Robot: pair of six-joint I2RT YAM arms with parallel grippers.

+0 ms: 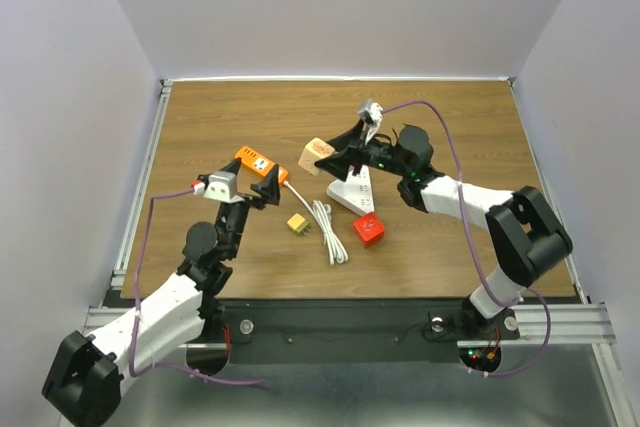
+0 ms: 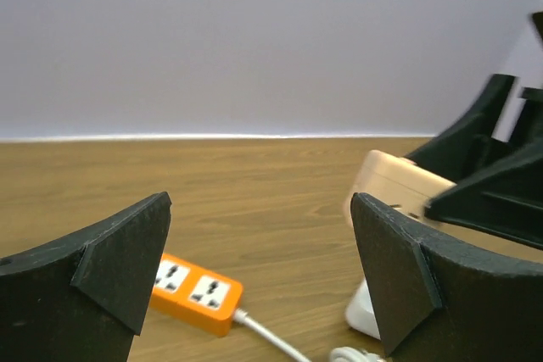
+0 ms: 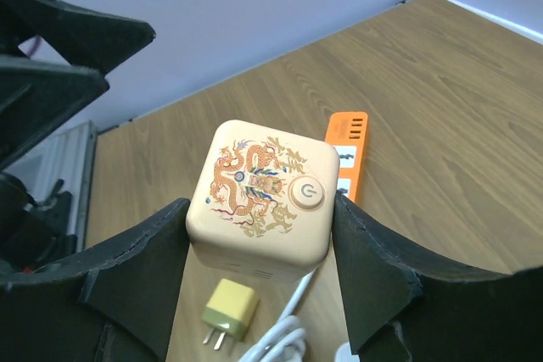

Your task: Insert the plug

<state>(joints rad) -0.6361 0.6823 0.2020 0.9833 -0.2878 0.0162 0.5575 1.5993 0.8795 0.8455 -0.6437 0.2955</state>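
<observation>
A small yellow plug (image 1: 297, 224) with two prongs lies on the table, also in the right wrist view (image 3: 229, 311). My right gripper (image 1: 335, 160) is shut on a beige cube socket (image 1: 318, 155) with a dragon print and a power button (image 3: 263, 197), gripping its two sides well above the table, over the plug. My left gripper (image 1: 262, 187) is open and empty (image 2: 259, 201), hovering near the cable end of an orange power strip (image 1: 262, 166), whose sockets show between the jaws (image 2: 191, 292).
A coiled white cable (image 1: 328, 230) runs from the orange strip. A white power strip (image 1: 355, 192) lies under the right wrist, with a red cube (image 1: 368, 230) in front of it. Purple cables loop over both arms.
</observation>
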